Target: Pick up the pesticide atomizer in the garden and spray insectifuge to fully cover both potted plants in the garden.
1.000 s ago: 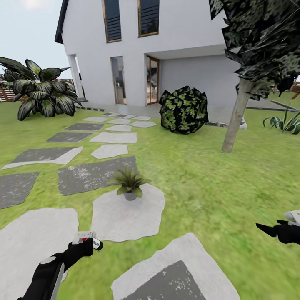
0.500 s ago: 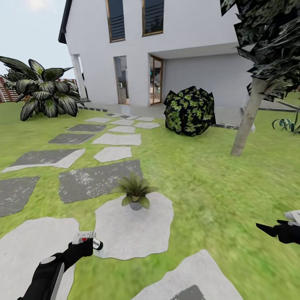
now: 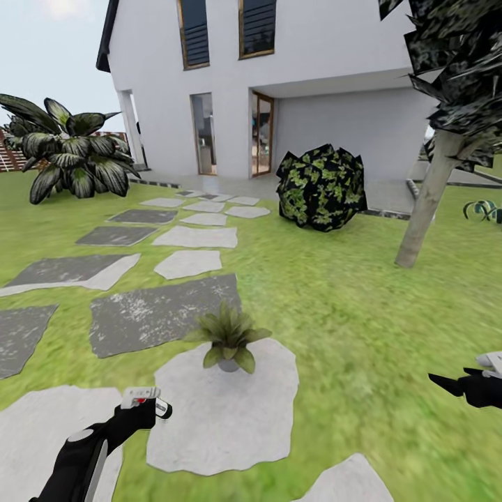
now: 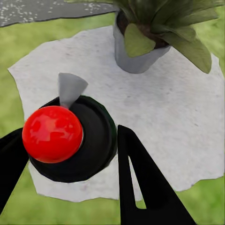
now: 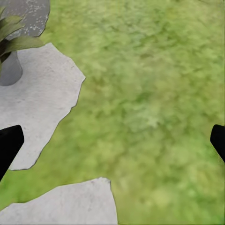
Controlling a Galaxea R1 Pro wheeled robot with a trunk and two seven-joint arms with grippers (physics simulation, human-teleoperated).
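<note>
A green lawn [image 3: 348, 328] runs up to a white house [image 3: 293, 77], with flat stepping stones [image 3: 164, 314] leading toward its door. A round dark bush [image 3: 322, 187] sits by the house, a leaning tree trunk [image 3: 427, 202] rises at the right, and a big dark-leaved shrub [image 3: 70, 157] stands at the left.

One potted plant [image 3: 229, 338], a low rosette of pointed green leaves in a small grey pot, stands at the far edge of a pale stone [image 3: 223, 411].

The left gripper [image 3: 143, 411] reaches forward low at the left, the arm sloping up from the bottom edge. Its fingers [image 4: 140, 183] are closed around the spray bottle [image 3: 145, 400]; the left wrist view looks down on its black top and red button [image 4: 52, 134], with the nozzle aimed toward the potted plant [image 4: 154, 33] just ahead. Nothing lies between them but bare stone.

The right gripper [image 3: 460, 385] is held out low at the right over grass, well apart from the plant. Its fingers [image 5: 8, 145] are spread wide, nothing between them.
</note>
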